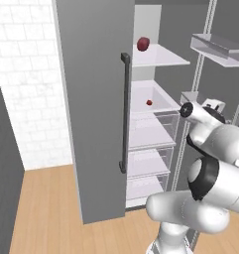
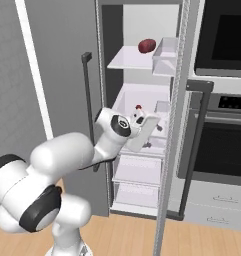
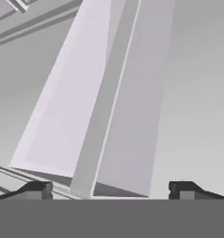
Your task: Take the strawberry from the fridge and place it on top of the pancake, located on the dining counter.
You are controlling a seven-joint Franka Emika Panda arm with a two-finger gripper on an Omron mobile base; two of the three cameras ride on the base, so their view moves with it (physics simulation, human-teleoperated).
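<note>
Room: kitchen with a wood floor (image 1: 46, 208), a white brick wall (image 1: 27, 74) at upper left.
Fridge (image 1: 98, 99): tall, flat, grey, one door open, white shelves inside.
Strawberry (image 1: 149, 102): tiny, bright red, on the middle shelf, near the frame's middle.
Bigger fruit (image 1: 143, 43): dark red, round, on the top shelf.
Pincer (image 3: 111, 188): wide open, holding nothing, close to pale fridge panels.
Oven (image 2: 224, 100): dark, at right.
</note>
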